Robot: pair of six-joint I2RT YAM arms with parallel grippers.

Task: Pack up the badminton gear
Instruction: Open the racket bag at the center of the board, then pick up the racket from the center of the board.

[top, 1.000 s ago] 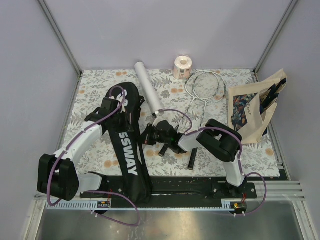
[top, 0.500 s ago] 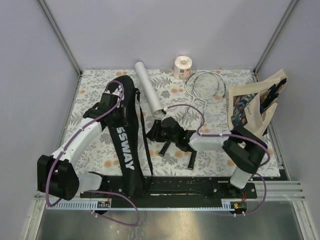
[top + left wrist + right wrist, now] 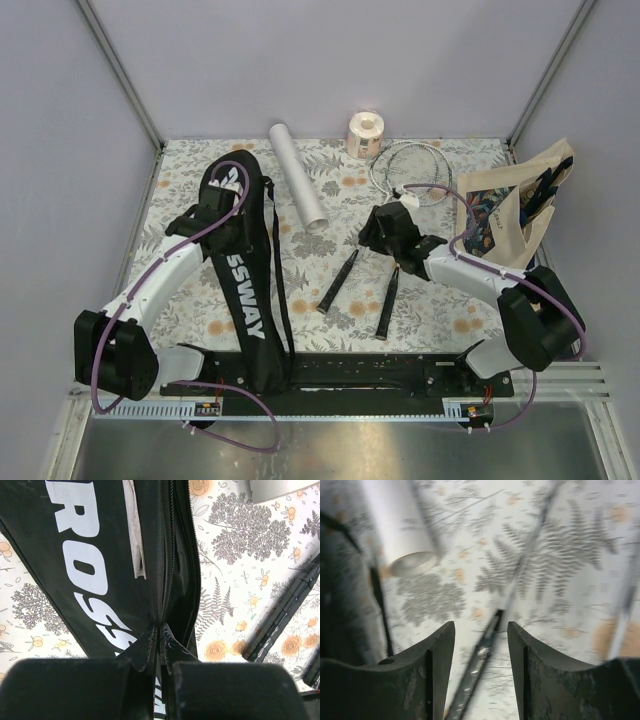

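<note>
The long black racket bag (image 3: 245, 290) lettered in white lies on the left of the table. My left gripper (image 3: 232, 212) is shut on the bag's zipper edge (image 3: 161, 625), beside the slit opening. Two rackets lie at centre right, heads (image 3: 410, 172) far and black handles (image 3: 338, 282) near. My right gripper (image 3: 372, 232) hovers open above their shafts. In the blurred right wrist view one racket handle (image 3: 479, 665) lies on the table below the gap between the jaws, which hold nothing. The white tube (image 3: 298, 175) lies further back.
A beige printed tote bag (image 3: 505, 225) leans at the right edge. A pinkish paper roll (image 3: 365, 133) stands at the back by the wall. The floral table cover (image 3: 180, 180) ends at a black rail in front.
My right gripper has opened and swung right from beside the bag to above the racket shafts. The left gripper has drawn the bag's top a little to the left.
</note>
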